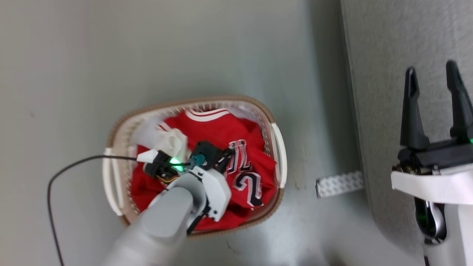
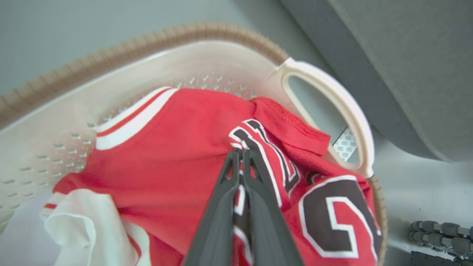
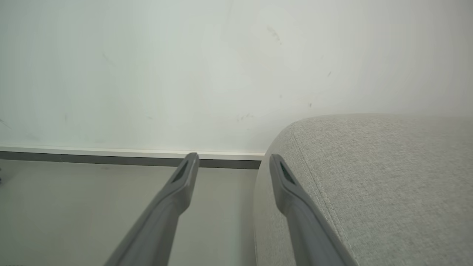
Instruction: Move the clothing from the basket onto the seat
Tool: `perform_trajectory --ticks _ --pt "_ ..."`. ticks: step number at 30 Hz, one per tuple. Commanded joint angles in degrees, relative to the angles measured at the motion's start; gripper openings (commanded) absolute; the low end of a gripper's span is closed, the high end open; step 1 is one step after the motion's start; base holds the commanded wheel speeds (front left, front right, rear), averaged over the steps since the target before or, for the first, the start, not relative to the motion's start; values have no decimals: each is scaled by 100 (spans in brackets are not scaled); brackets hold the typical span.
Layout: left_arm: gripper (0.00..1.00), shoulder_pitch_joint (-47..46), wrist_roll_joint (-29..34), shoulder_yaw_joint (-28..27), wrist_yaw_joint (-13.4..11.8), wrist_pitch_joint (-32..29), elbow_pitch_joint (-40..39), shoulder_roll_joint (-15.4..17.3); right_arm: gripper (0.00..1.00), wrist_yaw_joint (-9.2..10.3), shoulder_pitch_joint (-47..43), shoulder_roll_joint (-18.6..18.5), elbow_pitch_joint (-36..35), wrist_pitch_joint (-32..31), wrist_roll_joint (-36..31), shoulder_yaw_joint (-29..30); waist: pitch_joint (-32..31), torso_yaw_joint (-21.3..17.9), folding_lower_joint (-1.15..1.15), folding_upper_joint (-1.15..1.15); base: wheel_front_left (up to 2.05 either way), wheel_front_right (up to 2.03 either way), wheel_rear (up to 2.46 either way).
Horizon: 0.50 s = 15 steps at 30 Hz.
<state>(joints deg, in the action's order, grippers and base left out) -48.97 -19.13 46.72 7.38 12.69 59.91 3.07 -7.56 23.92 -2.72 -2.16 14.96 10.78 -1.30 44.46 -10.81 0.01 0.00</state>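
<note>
Jersey (image 1: 218, 133): red, with lettering and number in black outlined white; trim striped white-red-white. Second garment (image 1: 173, 142): white with a thin red stripe. Basket (image 1: 207, 99): cream walls dotted with small holes, ribbed brown rim, white handles (image 1: 279, 155). Seat (image 1: 388, 55): pale grey, fine woven fleck. Floor (image 1: 221, 44): plain grey-green. Left gripper (image 2: 240, 152) and right gripper (image 1: 431, 68): fingers dark grey to black. Cable (image 1: 96, 157): black. Strip on floor (image 1: 339, 183): white with grey print.

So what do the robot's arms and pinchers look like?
Both the left gripper and right gripper have two long, dark, pointed fingers. The left forearm is round and pale grey, with a white wrist shell, a green light and a thin black cable.
</note>
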Motion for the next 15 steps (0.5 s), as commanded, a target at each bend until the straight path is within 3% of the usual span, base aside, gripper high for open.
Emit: perform_trajectory --ticks 1,6,15 --pt "0 116 -223 23 10 87 -142 2 100 13 -148 -10 50 15 14 71 -538 262 -1 0 0 0 0" --pt "0 428 -927 29 10 209 -714 -10 100 13 -537 -12 200 15 -62 254 -1336 521 -1 0 0 0 0" --pt "0 1171 -1373 -167 -137 248 -1570 -12 100 13 -1273 -13 420 15 -144 419 -2593 836 -1 0 0 0 0"
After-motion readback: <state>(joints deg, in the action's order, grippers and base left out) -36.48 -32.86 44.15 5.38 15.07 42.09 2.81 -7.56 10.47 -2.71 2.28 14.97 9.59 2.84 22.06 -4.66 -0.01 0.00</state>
